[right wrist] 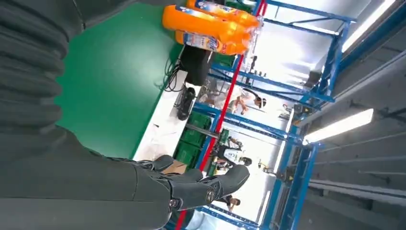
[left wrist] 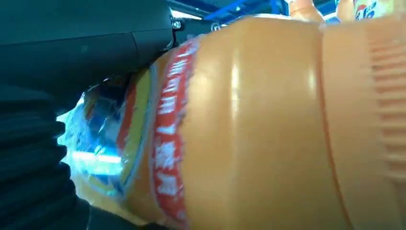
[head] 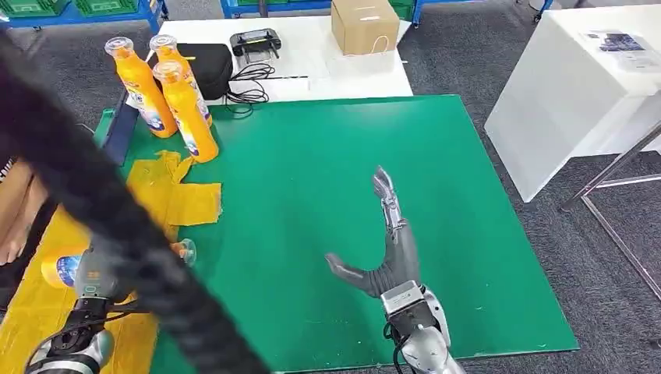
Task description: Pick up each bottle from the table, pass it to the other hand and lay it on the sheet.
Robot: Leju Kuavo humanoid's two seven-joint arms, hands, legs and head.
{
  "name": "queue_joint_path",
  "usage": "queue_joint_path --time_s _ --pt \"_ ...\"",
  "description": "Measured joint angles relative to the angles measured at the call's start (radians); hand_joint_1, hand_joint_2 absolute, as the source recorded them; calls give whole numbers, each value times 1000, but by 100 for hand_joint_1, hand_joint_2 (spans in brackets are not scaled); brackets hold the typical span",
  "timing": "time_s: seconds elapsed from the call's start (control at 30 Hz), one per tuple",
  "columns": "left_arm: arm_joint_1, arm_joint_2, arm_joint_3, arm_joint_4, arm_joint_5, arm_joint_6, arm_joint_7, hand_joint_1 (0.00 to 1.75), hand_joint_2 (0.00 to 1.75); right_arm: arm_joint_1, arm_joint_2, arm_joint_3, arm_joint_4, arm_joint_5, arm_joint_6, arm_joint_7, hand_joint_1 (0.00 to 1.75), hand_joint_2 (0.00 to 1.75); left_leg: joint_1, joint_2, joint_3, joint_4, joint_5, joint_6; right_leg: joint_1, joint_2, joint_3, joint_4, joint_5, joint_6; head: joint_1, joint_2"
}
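Note:
My left hand (head: 92,274) grips an orange bottle (head: 64,267) that lies low over the yellow sheet (head: 183,204) at the table's left; its clear cap (head: 185,251) points toward the green mat (head: 312,171). Close up, the held bottle (left wrist: 268,129) lies against the dark palm of the left hand (left wrist: 72,52). My right hand (head: 387,245) hovers over the mat's middle right, fingers stretched forward, thumb apart, holding nothing. Three more orange bottles (head: 187,113) stand upright at the mat's far left corner, and these standing bottles (right wrist: 210,24) also show past the right hand (right wrist: 143,187).
A thick black cable (head: 117,218) crosses the left of the head view and hides part of the held bottle. Behind the mat, a white table carries a black case (head: 209,66), a controller (head: 255,40) and a cardboard box (head: 364,25). A person's arm (head: 15,214) is at the left edge.

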Motion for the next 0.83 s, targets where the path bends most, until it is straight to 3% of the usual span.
queue_joint_path --time_s 0.53,0.83 --pt "70 -32 12 -129 79 -28 -70 0 175 0 -2 0 5 13 8 8 0 175 0 0 -3 0 0 0 0 0 -3 0 0 0 0 0" --pt "129 -46 33 -301 -110 -5 -43 0 175 1 -5 0 14 16 8 10 0 175 0 0 -4 0 0 0 0 0 -5 0 0 0 0 0"
